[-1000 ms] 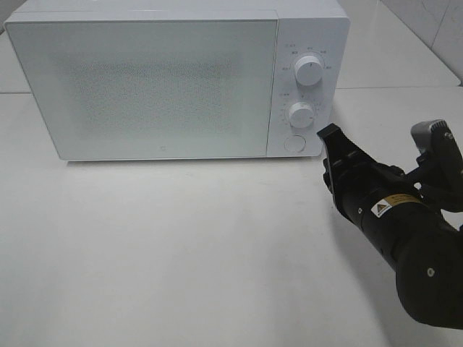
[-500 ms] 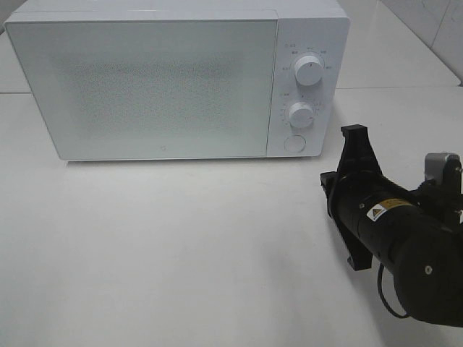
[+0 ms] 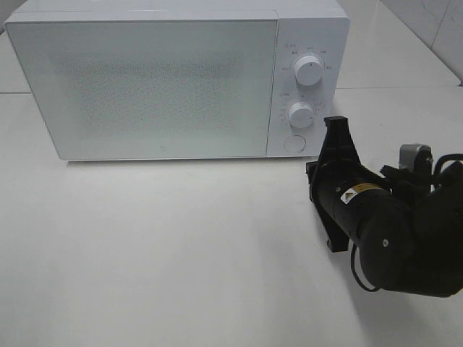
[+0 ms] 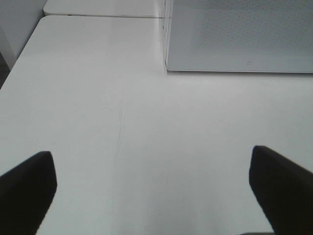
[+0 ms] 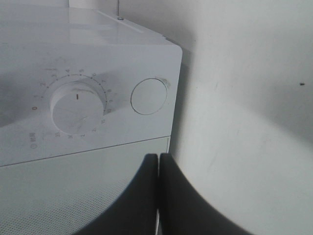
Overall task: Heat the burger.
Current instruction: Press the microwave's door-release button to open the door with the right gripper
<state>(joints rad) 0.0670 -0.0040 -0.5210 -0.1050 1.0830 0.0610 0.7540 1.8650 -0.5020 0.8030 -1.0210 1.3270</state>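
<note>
Burger: not showing in any view, so its whereabouts cannot be told. Right gripper (image 5: 159,159), jaws pressed together, is aiming at the microwave (image 3: 159,87), with the round button (image 5: 149,96) just ahead of its tips. Left gripper (image 4: 151,169) is hanging wide open over the desk (image 4: 146,127). Step, judged: working that button; next move is calling for a straight forward push.

Glossy plastic microwave (image 3: 177,79), matt table (image 3: 181,253)

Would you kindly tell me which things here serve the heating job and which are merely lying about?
Job: microwave, round button, upper knob, lower knob, right gripper, shut, near the button.
Idle: left gripper, open; table.
</note>
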